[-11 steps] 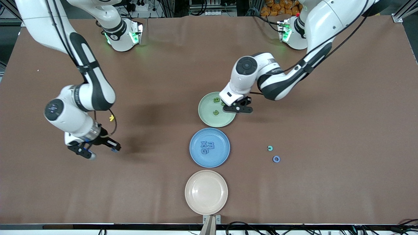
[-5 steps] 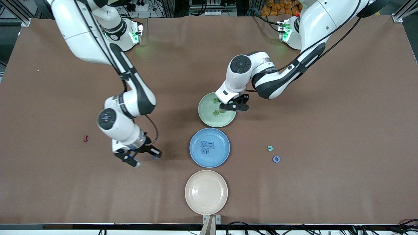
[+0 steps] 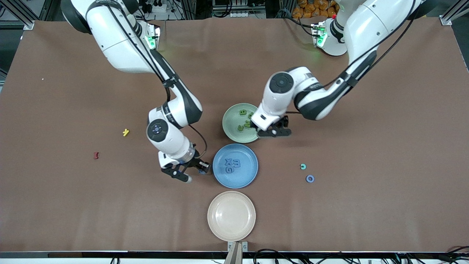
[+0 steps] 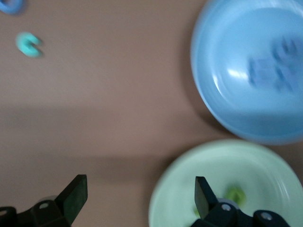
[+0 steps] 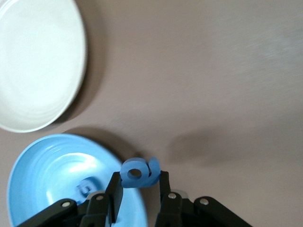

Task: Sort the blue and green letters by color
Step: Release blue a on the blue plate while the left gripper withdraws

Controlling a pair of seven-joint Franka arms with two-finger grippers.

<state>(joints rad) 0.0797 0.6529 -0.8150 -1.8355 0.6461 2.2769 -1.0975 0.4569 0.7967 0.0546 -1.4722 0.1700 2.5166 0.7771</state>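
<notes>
My right gripper (image 3: 192, 173) is shut on a blue letter (image 3: 200, 171) just beside the blue plate (image 3: 244, 176), at its rim toward the right arm's end. The right wrist view shows that rounded blue letter (image 5: 139, 172) pinched between the fingers over the blue plate's rim (image 5: 42, 175). Blue letters X (image 3: 229, 161), E (image 3: 237, 163) and G (image 3: 229, 170) lie in the blue plate. Several green letters, among them a B (image 3: 242, 112), lie in the green plate (image 3: 231, 126). My left gripper (image 3: 274, 132) stands open and empty at that plate's edge; one fingertip (image 4: 203, 195) hangs over the green plate (image 4: 265, 175).
A cream plate (image 3: 231, 215) sits nearest the front camera. A teal letter (image 3: 303, 167) and a bluish ring (image 3: 310, 178) lie toward the left arm's end. A yellow letter (image 3: 125, 132) and a dark red one (image 3: 96, 155) lie toward the right arm's end.
My right arm has swept the blue letter across the table to the blue plate's edge. My left gripper has opened over the green plate, let a green letter go, and shifted to the rim.
</notes>
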